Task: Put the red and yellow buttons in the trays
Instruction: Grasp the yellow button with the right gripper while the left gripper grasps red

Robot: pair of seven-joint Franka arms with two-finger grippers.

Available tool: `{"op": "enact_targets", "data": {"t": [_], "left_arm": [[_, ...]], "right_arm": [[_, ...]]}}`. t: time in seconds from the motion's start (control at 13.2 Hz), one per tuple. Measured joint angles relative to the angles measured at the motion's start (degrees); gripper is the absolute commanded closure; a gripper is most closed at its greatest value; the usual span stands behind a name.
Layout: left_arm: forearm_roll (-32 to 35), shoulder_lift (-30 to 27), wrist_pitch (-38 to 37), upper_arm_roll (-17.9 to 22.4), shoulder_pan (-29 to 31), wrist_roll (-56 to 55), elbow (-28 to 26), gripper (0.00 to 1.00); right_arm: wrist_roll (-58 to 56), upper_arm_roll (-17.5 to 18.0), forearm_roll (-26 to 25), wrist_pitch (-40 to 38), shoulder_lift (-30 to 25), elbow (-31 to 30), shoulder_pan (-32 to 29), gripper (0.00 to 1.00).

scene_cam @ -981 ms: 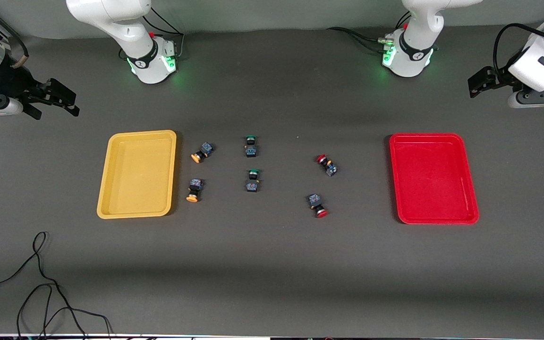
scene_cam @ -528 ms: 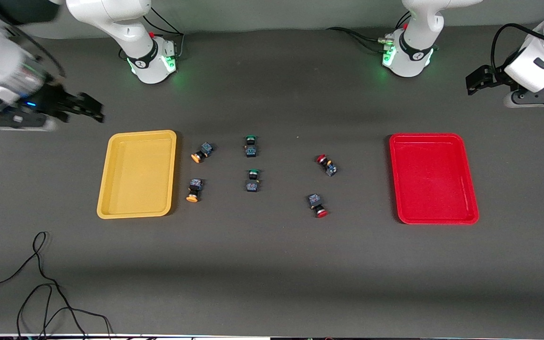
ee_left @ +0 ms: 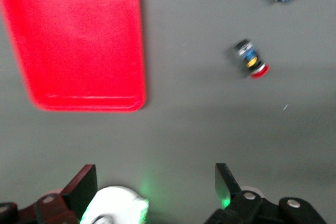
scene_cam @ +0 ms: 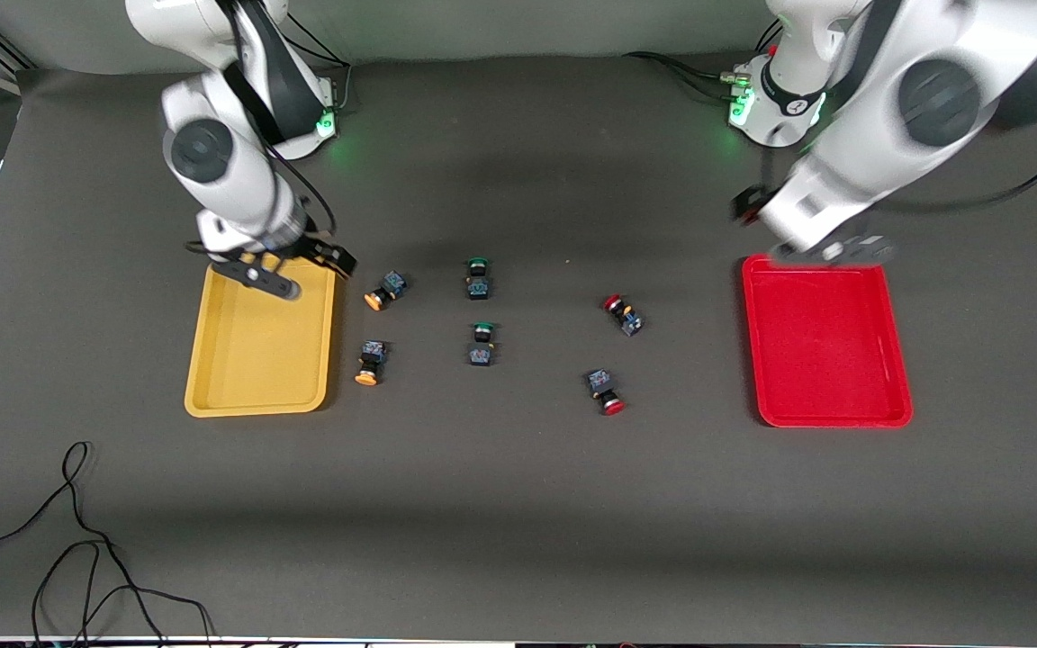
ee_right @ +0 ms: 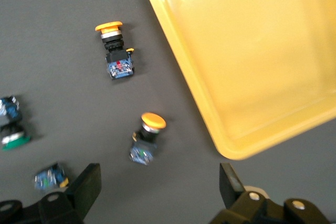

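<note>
Red-capped push-buttons: one (scene_cam: 606, 392) nearer, one (scene_cam: 622, 315) farther, on the dark table (scene_cam: 518, 504), toward the shallow red plastic tray (scene_cam: 825, 340).
Yellow-capped buttons: two (scene_cam: 369, 362) (scene_cam: 384, 290) beside the shallow yellow plastic tray (scene_cam: 262, 331).
Right claw (ee_right: 157, 187): over yellow tray's corner, fingers wide, empty.
Left claw (ee_left: 155, 184): over bare table behind red tray, fingers wide, empty.

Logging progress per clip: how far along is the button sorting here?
Nothing placed yet: yellow tray and red tray hold nothing. Both yellow buttons and red buttons lie on the table. Right gripper and left gripper, both open, hover near the trays.
</note>
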Motion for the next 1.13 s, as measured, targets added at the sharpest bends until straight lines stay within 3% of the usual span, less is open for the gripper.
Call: {"op": "enact_targets", "data": {"t": [0.3, 0.68, 0.75, 0.91, 0.98, 1.06, 1.13], "left_arm": [[-0.1, 15.2, 14.9, -1.3, -7.5, -14.3, -0.2, 0.0], [-0.1, 26.2, 28.4, -0.9, -8.3, -20.1, -0.2, 0.01], [-0.1, 27.9, 30.3, -0.9, -8.3, -20.9, -0.2, 0.02], [0.0, 30.2, 33.5, -0.9, -8.6, -22.3, -0.7, 0.02], [0.0, 30.9, 35.1, -1.0, -8.9, -22.7, -1.2, 0.02], [0.0, 31.3, 36.3, -1.1, -9.2, -23.1, -2.0, 0.03], [0.0, 31.4, 36.9, -1.1, -9.4, -23.2, -2.6, 0.03]], "right_arm": [[7.4, -0.1, 0.0, 17.3, 12.0, -4.3, 2.6, 0.0], [10.9, -0.2, 0.0, 20.9, 17.3, -4.5, 4.3, 0.0], [10.9, -0.2, 0.0, 21.7, 18.0, -4.8, 4.3, 0.11], [11.0, -0.2, 0.0, 22.8, 19.3, -5.1, 4.3, 0.69], [11.0, -0.2, 0.0, 23.0, 19.7, -5.1, 4.3, 0.88], [11.0, -0.2, 0.0, 23.1, 19.9, -5.1, 4.3, 0.97], [11.0, -0.2, 0.0, 23.2, 19.9, -5.0, 4.3, 0.98]]}}
